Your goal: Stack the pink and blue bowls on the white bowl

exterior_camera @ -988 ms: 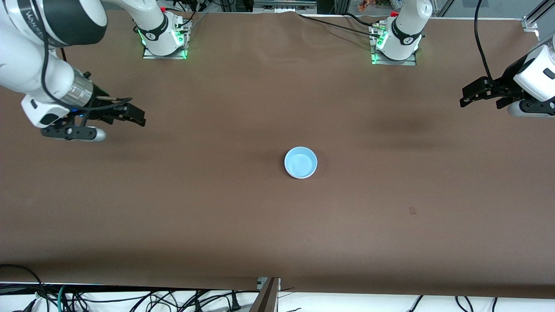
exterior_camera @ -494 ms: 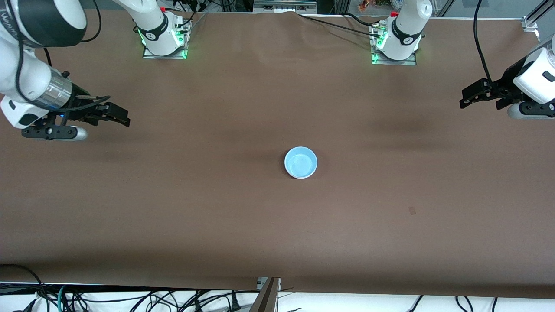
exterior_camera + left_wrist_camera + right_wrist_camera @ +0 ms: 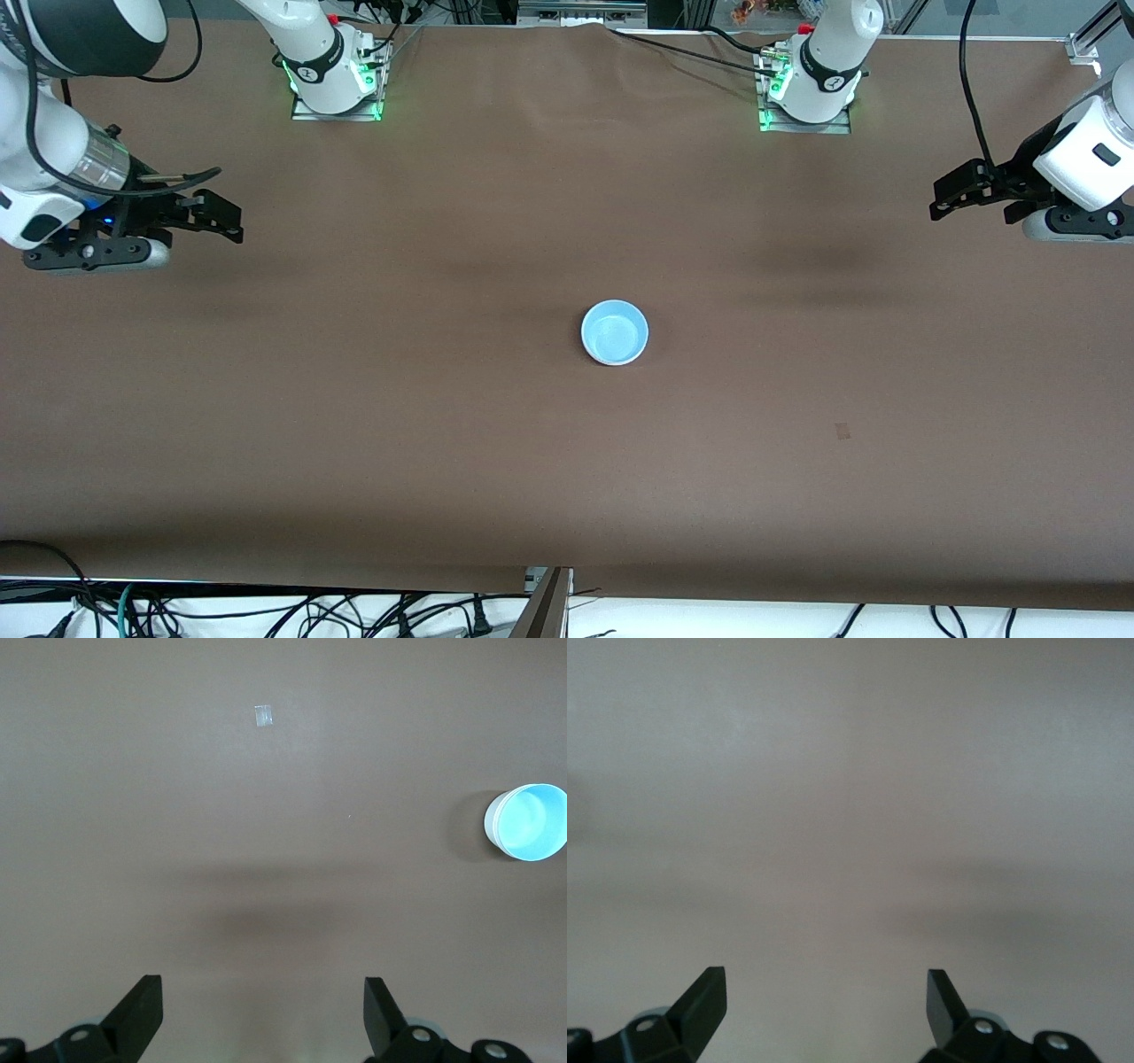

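Note:
A light blue bowl [image 3: 614, 332] stands upright near the middle of the brown table [image 3: 443, 425]. It also shows in the left wrist view [image 3: 530, 819], where its outer wall looks whitish; I cannot tell whether that is another bowl beneath it. No pink bowl and no separate white bowl are in view. My left gripper [image 3: 941, 199] is open and empty above the left arm's end of the table [image 3: 263, 1010]. My right gripper [image 3: 232, 221] is open and empty above the right arm's end [image 3: 826, 1005]. Both are far from the bowl.
A small pale scrap of tape [image 3: 842, 431] lies on the table nearer the front camera than the bowl, toward the left arm's end; it also shows in the left wrist view [image 3: 262, 716]. Cables [image 3: 266, 611] hang below the table's front edge.
My right gripper has drawn back from the bowl toward the right arm's end of the table. My left gripper has shifted slightly. The bowl has not moved.

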Controlling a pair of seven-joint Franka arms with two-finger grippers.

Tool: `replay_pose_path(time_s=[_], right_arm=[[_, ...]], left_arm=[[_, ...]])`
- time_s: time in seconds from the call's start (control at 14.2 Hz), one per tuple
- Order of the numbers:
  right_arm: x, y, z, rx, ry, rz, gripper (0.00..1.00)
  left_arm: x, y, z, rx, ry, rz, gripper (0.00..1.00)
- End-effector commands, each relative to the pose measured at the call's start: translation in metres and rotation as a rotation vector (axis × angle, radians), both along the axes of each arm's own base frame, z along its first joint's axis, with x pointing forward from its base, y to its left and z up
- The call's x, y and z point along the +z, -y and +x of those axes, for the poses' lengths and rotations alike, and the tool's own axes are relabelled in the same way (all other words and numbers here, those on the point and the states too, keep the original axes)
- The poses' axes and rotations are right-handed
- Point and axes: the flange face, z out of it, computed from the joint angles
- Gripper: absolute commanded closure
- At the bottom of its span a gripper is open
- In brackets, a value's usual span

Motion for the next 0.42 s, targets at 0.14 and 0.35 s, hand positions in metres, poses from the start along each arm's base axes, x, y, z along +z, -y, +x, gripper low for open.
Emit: replay_pose_path(time_s=[0.14, 0.35], right_arm=[[0.0063, -0.0015, -0.0115, 0.028, 0.004, -0.018, 0.0], [0.0064, -0.0034, -0.0115, 0.025, 0.005, -0.016, 0.0]], left_arm=[[0.0063, 0.0013, 0.002, 0.01, -0.01, 0.018, 0.0], [0.0063, 0.0013, 0.002, 0.01, -0.01, 0.018, 0.0]])
